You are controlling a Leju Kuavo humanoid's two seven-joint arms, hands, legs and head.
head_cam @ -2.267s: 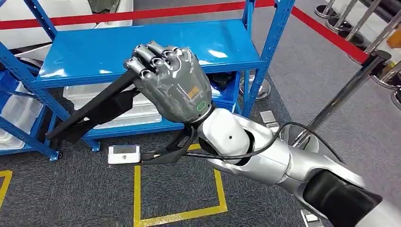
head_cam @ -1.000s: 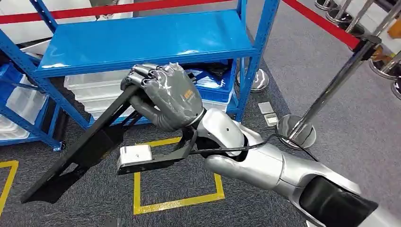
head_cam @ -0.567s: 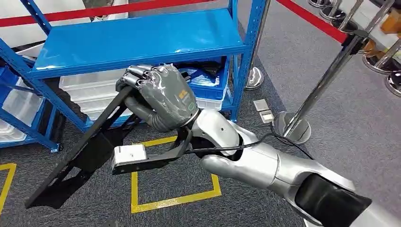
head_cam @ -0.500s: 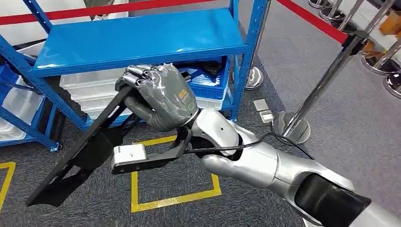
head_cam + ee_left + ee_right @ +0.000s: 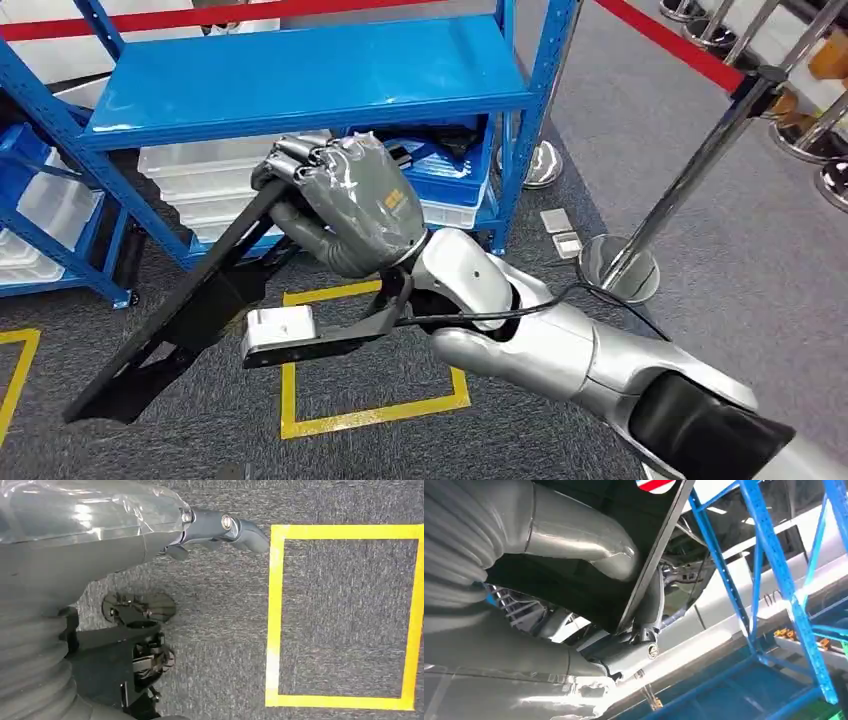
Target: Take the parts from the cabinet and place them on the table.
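1. The right hand (image 5: 345, 200) grips one long black part (image 5: 170, 320) at its upper end, fingers curled over the edge and thumb beneath. Taking it by the end lets the flat panel hang slanted down toward the carpet, well out of the blue cabinet (image 5: 300, 80) and in front of it.
2. In the right wrist view the thumb (image 5: 579, 535) lies against one face of the part (image 5: 659, 545) while darker fingers hook the other side, so the hold looks like a clamp across the thin edge.
3. The left hand (image 5: 75, 535) hangs over the carpet holding nothing; one dark finger (image 5: 225, 525) reaches out straight, but I cannot tell how the rest lie.
4. Count: one part in hand and one yellow taped square (image 5: 370, 350) below the arm. White bins (image 5: 200, 180) sit stacked on the lower shelf, probably three, though the hand hides some.
5. No table appears, so the carry is likely only begun.
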